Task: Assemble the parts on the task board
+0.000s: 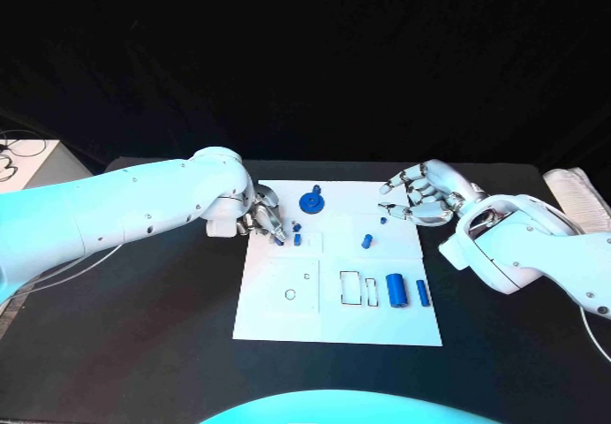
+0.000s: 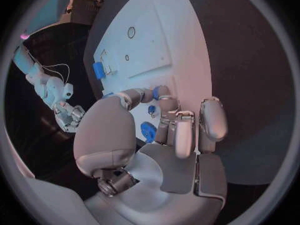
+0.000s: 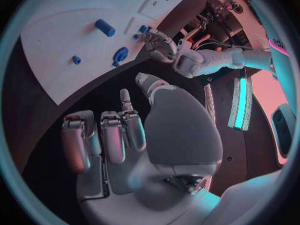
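On the black desk [image 1: 153,353], the left hand [image 1: 261,216] is over a small blue part [image 1: 280,237] at the white task board's [image 1: 337,327] left edge, other blue parts [image 1: 395,285] lie across it, and the right hand [image 1: 420,196] hovers with fingers curled, empty.

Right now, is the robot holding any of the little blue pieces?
The left hand has its fingertips over a small blue part on the task board; a real pinch cannot be told. The right hand holds nothing.

White task board [image 1: 382,327] with black outlines, blue parts [image 1: 396,286], black table [image 1: 153,336], silver hands on white arms [image 1: 115,216].
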